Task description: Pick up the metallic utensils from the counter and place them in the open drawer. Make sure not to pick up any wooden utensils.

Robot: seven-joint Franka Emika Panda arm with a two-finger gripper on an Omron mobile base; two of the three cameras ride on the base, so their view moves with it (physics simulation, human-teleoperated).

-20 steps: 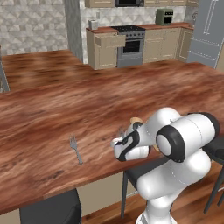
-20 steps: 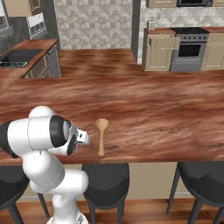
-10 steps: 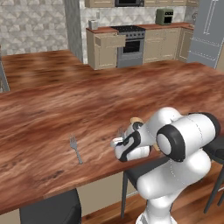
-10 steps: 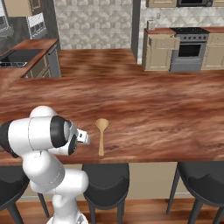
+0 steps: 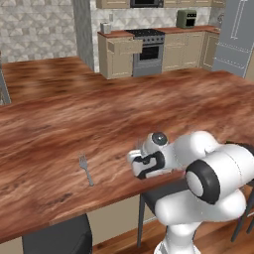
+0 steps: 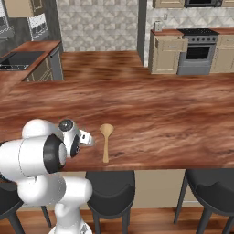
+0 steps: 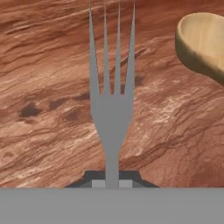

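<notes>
Since a second ago almost nothing has shifted on the worktop; what changed is my arm, which has shifted its pose. My gripper now has hold of a silver-grey fork (image 7: 111, 109) by the handle, tines pointing away from my hand over the reddish-brown wood grain. I cannot tell whether the fork is lifted or still lying on the surface.

That fork sits at the near edge of the worktop (image 5: 99, 124), under my wrist. Just beside it, toward the right end of the near edge, lies the wooden spoon (image 6: 106, 139), bowl away from the edge; its rim shows close to the tines in the hand view, not touching them. I leave that one alone.

A second fork (image 5: 86, 169) lies further left along the same near edge, well apart from my hand.

With the grip made, I judge the next step is to lift straight up, clear of the spoon, and carry the fork to the open drawer.
</notes>
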